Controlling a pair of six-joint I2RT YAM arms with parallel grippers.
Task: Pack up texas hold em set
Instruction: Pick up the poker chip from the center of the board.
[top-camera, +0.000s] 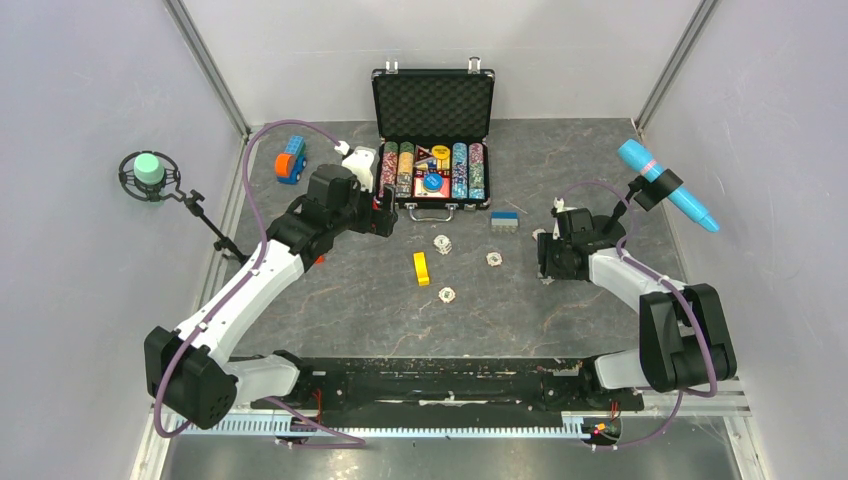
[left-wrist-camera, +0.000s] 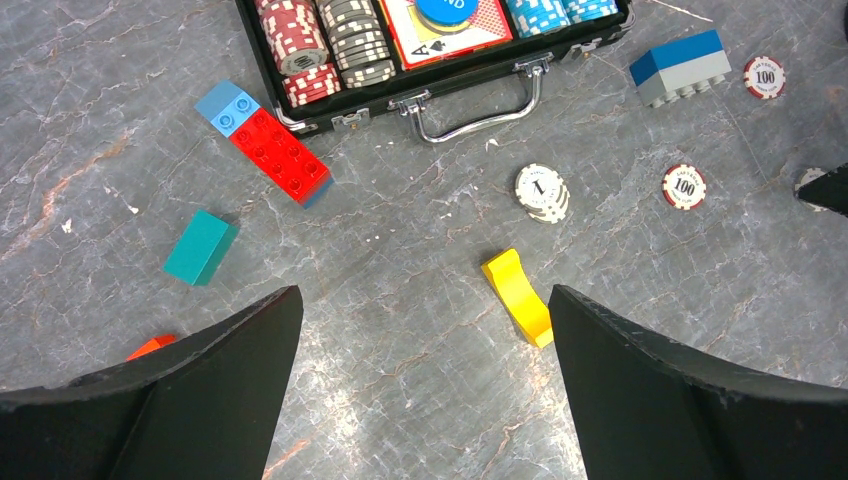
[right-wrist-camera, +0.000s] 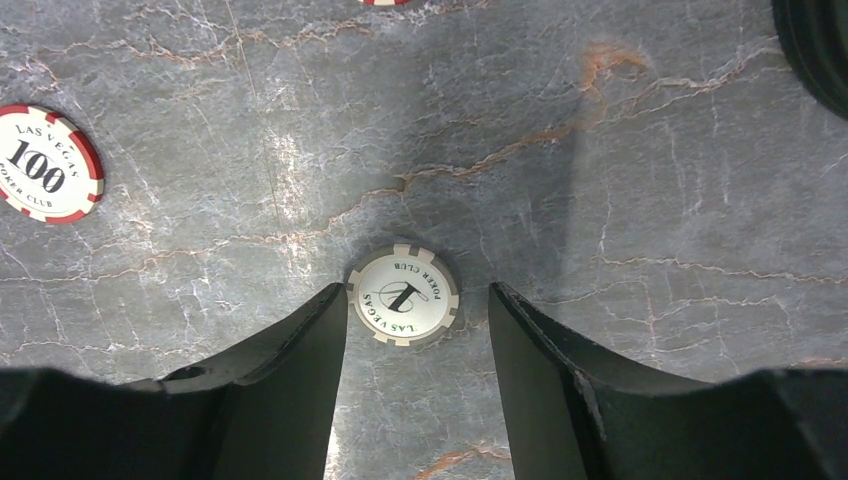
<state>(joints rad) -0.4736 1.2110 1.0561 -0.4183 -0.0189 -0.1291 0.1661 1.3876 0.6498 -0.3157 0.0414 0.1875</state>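
Right wrist view, bottom middle: right claw (right-wrist-camera: 416, 292) spread, one finger each side of a flat round white chip (right-wrist-camera: 404, 295) on the gray stony counter (right-wrist-camera: 650, 180), likely lined up to pinch it. Left claw (left-wrist-camera: 425, 297) spread wide too, holding nothing. Top view, upper middle: open black case (top-camera: 433, 105), bumpy foam lid up, filled with chips and cards.

Bright even overhead light, soft shadows, sharp focus
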